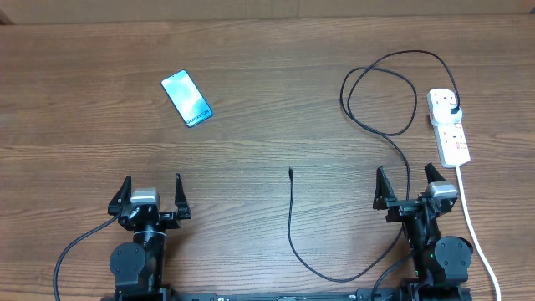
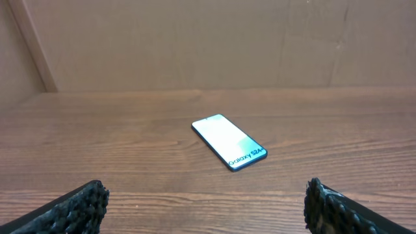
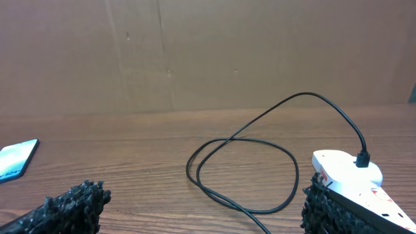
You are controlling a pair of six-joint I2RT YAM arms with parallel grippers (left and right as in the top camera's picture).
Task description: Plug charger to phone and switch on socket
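The phone [image 1: 186, 98] lies flat at the far left of the table, its light-blue screen up; in the left wrist view the phone [image 2: 229, 142] is ahead of the open fingers. The socket [image 1: 449, 125] is a white power strip at the right, also seen as the socket [image 3: 354, 179] in the right wrist view. The charger [image 1: 380, 92] is plugged into its far end by a black plug [image 1: 452, 110], loops on the table, and ends in a connector tip [image 1: 290, 171] at mid-table. My left gripper [image 1: 151, 193] and right gripper [image 1: 407, 186] both stand open and empty near the front edge.
A thick white cord [image 1: 473, 226] runs from the power strip toward the front edge, just right of my right arm. The charger's black cable passes under my right gripper and curves along the front. A brown wall [image 2: 208, 39] stands behind the table.
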